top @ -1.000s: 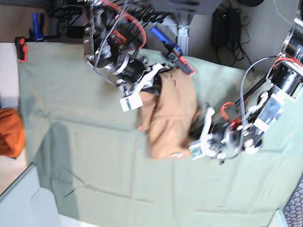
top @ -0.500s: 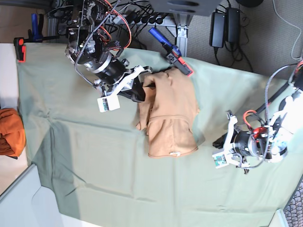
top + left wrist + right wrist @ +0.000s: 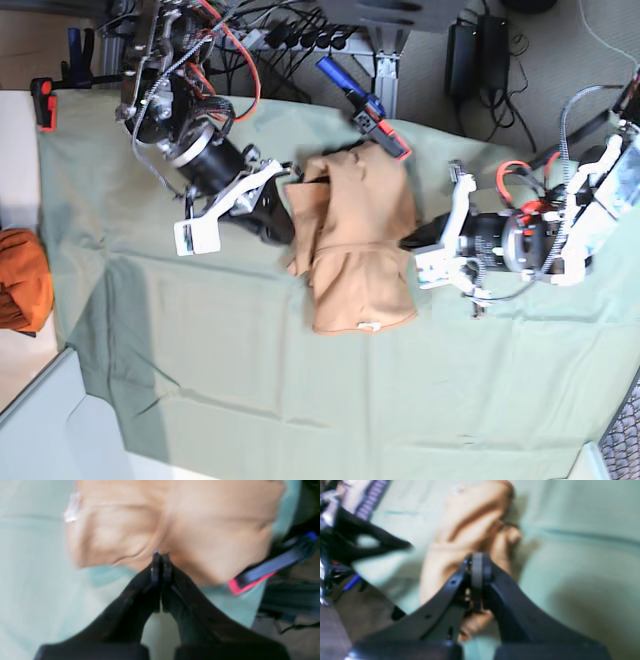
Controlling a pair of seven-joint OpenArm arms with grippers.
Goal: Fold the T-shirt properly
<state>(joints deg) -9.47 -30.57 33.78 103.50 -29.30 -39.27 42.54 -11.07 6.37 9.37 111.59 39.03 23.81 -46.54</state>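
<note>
The peach-tan T-shirt lies as a folded, wrinkled bundle in the middle of the green sheet. My left gripper comes in from the right, its tip at the shirt's right edge. In the left wrist view its fingers are pressed together, shut, and point at the T-shirt. My right gripper reaches in from the left to the shirt's left edge. In the right wrist view this gripper is shut, above the T-shirt. I see no cloth pinched in either gripper.
The pale green sheet covers the table. An orange cloth bundle lies at the left edge. A blue and red clamp grips the sheet's far edge just behind the shirt; another clamp is at the far left. Cables and power bricks lie beyond.
My left arm has swung back from the lower right to the shirt's right edge. My right arm has shifted left and up, its tip still at the shirt's left edge. Both grippers stayed shut.
</note>
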